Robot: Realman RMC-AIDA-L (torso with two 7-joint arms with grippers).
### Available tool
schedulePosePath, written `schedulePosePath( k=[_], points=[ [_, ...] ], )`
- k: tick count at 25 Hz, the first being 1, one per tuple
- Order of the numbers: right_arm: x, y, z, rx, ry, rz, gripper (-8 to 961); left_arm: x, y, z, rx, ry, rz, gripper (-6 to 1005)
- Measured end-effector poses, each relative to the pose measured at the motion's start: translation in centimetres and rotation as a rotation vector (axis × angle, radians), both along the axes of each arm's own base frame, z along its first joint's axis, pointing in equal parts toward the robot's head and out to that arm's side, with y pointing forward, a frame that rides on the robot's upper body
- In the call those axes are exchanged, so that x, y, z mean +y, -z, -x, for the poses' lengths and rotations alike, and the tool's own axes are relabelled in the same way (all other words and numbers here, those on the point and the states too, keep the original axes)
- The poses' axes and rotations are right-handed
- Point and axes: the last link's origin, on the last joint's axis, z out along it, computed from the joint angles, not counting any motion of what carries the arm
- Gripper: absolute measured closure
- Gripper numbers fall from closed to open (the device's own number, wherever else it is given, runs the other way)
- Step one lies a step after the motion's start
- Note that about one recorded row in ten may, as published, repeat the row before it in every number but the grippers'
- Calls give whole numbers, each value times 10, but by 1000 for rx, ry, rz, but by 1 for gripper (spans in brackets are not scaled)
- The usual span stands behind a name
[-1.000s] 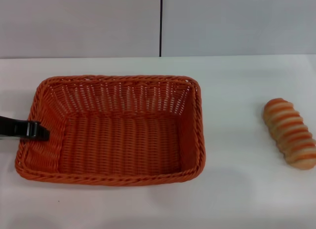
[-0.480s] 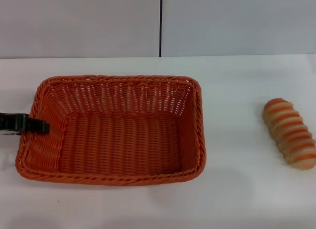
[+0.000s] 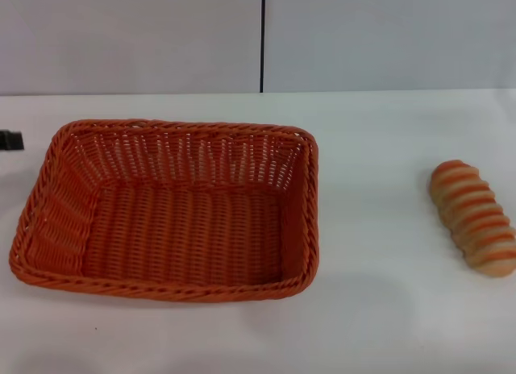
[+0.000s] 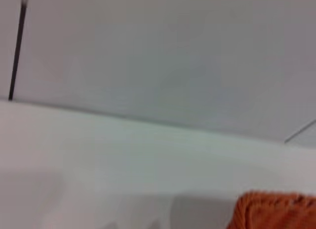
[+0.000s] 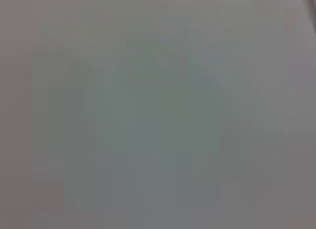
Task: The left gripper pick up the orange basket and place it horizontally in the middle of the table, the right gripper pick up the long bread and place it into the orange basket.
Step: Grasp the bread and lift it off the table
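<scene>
Waiting for the right arm: basket (image 3: 173,217) lies flat and empty, bread (image 3: 474,218) not yet lifted.

Sitting left of centre in the head view, the basket runs its long axis side to side across the table (image 3: 379,140). The bread rests well apart at the right edge of the frame, its long axis slanting from upper left to lower right. Only a black tip of the left gripper (image 3: 11,139) shows at the far left edge, just clear of the basket's upper left corner and gripping nothing; whether its jaws are wide or narrow I cannot tell. No right gripper is in sight, though the bread lies on its side, so that arm looks the nearer one.
</scene>
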Motion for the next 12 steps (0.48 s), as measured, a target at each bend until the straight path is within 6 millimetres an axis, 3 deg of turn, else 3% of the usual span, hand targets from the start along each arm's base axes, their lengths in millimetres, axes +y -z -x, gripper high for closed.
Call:
schedulePosePath(
  k=[6,12],
  points=[
    [0,-25,15,-13,85,229,394,-4,-3,16,-108,102,-83,387],
    [-6,-58,48,-122,371,487,394,-13,0,33,-192,274,-221,389]
  ],
)
